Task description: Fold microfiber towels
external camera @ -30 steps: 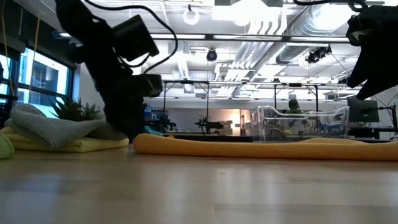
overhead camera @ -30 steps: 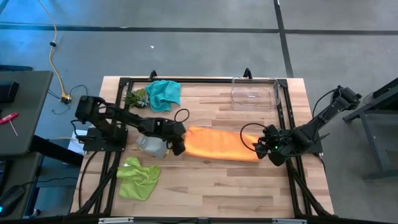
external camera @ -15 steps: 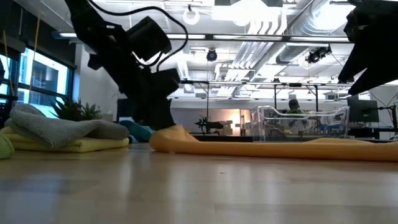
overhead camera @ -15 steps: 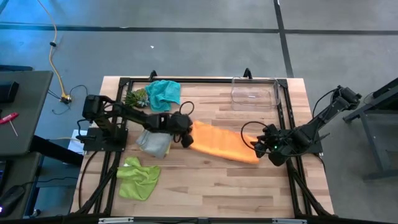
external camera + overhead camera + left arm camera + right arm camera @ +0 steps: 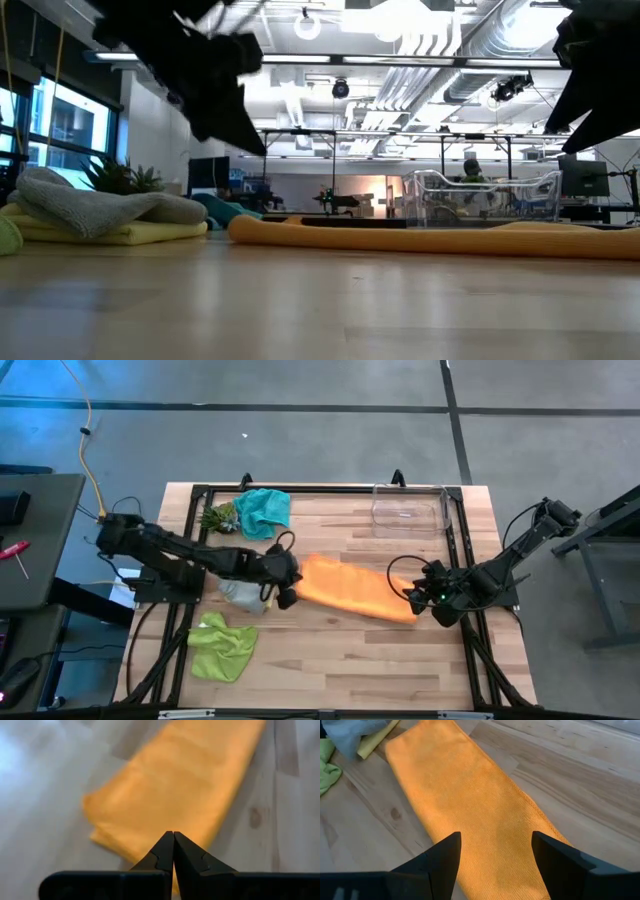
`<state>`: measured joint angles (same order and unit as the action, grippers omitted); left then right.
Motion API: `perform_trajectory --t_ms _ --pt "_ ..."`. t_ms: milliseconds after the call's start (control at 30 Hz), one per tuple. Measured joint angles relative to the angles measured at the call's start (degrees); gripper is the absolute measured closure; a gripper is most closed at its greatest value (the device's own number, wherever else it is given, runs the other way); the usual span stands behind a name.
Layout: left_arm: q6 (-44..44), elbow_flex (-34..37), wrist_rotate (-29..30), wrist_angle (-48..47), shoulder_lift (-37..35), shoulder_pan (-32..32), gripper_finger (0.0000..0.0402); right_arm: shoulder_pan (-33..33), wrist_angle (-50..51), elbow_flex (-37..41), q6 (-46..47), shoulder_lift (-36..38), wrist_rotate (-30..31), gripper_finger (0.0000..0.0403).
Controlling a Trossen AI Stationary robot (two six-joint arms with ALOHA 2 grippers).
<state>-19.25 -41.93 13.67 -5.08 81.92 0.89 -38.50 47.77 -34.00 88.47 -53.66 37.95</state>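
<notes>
Orange towel [image 5: 355,588] laid flat mid-tabletop as a long folded strip running between the two arms, presumably so each end can be taken for the next fold. Left claw [image 5: 283,598] clenched on nothing, fingers pressed tip to tip, raised just off the strip's left end and holding no cloth. Right claw [image 5: 424,596] released, jaws spread wide over the strip's right end, straddling the cloth without gripping it; likely staged to pin or pinch that end. In the right wrist view, fine ribbed microfiber weave and a stitched hem visible along the orange towel [image 5: 470,815]; soft, limp, edges slightly rolled. In the low view, the strip reads as a low rounded ridge, doubled-over thickness at its near end. Grey towel [image 5: 245,595] resting on a yellow towel [image 5: 110,234], both folded and stacked just beside the left claw, set aside as finished. Lime green towel [image 5: 222,645] crumpled near the front left edge; teal towel [image 5: 264,512] bunched at the back beside a spiky green plant [image 5: 219,518]; both judged still unfolded. Clear plastic bin [image 5: 408,510] at the back right of the pale wood-plank tabletop [image 5: 340,660].
</notes>
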Motion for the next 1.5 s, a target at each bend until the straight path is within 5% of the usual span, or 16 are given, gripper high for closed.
perform_trajectory --t_ms 167,367,567,833,1100,1500 --pt "-2.0 -0.03 5.99 0.1 -1.36 -0.5 0.0401 0.0 -0.97 0.0 0.04 -0.01 -1.99 0.0166" --pt "-6.36 0.02 0.83 0.87 3.48 0.84 0.0401 0.83 0.72 0.02 7.41 -0.01 -9.3 0.0166" --pt "-3.83 -3.22 -2.99 3.19 6.13 8.15 0.0396 4.73 1.28 0.02 7.75 -0.01 -7.94 0.0166" --pt "-3.46 -7.96 -13.05 1.62 9.6 19.63 0.0295 8.09 1.0 0.02 2.91 -0.01 -9.2 0.0166" --pt "3.5 -8.0 -17.7 6.04 17.48 19.32 0.0185 8.15 0.82 0.02 2.67 -0.01 -9.12 0.0166" --pt "17.34 -7.31 -12.75 10.83 20.32 19.92 0.0185 8.15 0.84 0.02 2.68 0.0 -9.07 0.0166"
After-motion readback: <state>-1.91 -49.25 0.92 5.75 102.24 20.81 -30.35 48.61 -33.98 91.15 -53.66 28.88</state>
